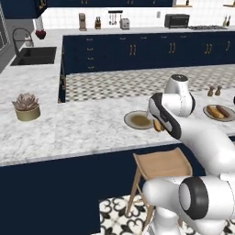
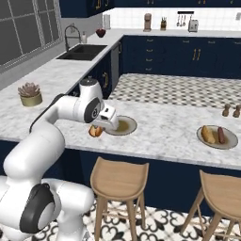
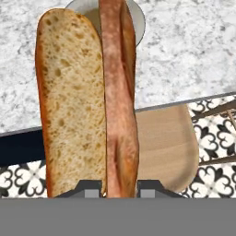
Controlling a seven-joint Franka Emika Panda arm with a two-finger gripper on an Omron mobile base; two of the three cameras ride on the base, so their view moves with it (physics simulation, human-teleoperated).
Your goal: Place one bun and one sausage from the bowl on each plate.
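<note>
Gripper [image 3: 119,191] jaws clenched on bun [image 3: 69,101] and sausage [image 3: 120,106] together, held above worktop [image 2: 160,127] edge, just beside near plate [image 2: 123,126]. Far plate [image 2: 229,139] carries bun, sausage.

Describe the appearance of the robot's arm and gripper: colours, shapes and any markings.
The arm is made of smooth, rounded, glossy white segments with dark bands and caps at the joints. No cables or lettering show. The gripper has a blocky white hand; in the hand view its two fingers are small, dark grey and squared.
</note>
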